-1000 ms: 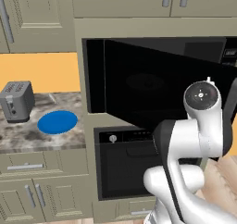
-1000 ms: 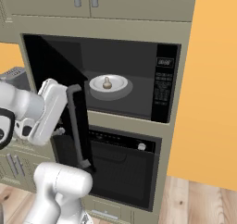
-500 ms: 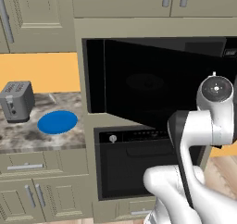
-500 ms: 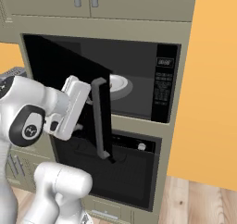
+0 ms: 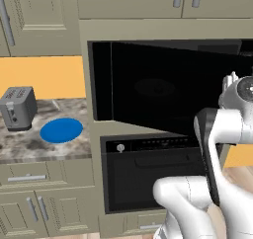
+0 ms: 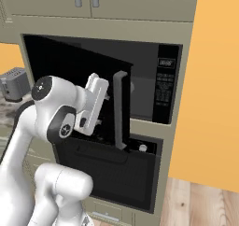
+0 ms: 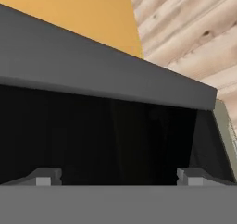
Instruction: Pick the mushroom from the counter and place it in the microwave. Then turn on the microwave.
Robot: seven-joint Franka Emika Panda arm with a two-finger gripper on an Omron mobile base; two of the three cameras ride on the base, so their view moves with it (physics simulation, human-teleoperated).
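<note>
The microwave is built in above the oven, and its black door stands partly open, swung most of the way across the opening. Behind that door the mushroom is hidden. My white hand presses against the door's outer face, just left of the vertical grey handle. In the hand view my gripper is open, its fingertips spread wide against the dark glass, with the grey handle crossing above them. Nothing is held. The speckled counter lies at the left.
A grey toaster and a blue round plate sit on the counter. The black oven is below the microwave. An orange wall and wooden floor lie to the right. Beige cabinets hang above.
The microwave door has swung further toward shut, covering the plate and mushroom that showed inside. My arm and hand have moved right with the door.
</note>
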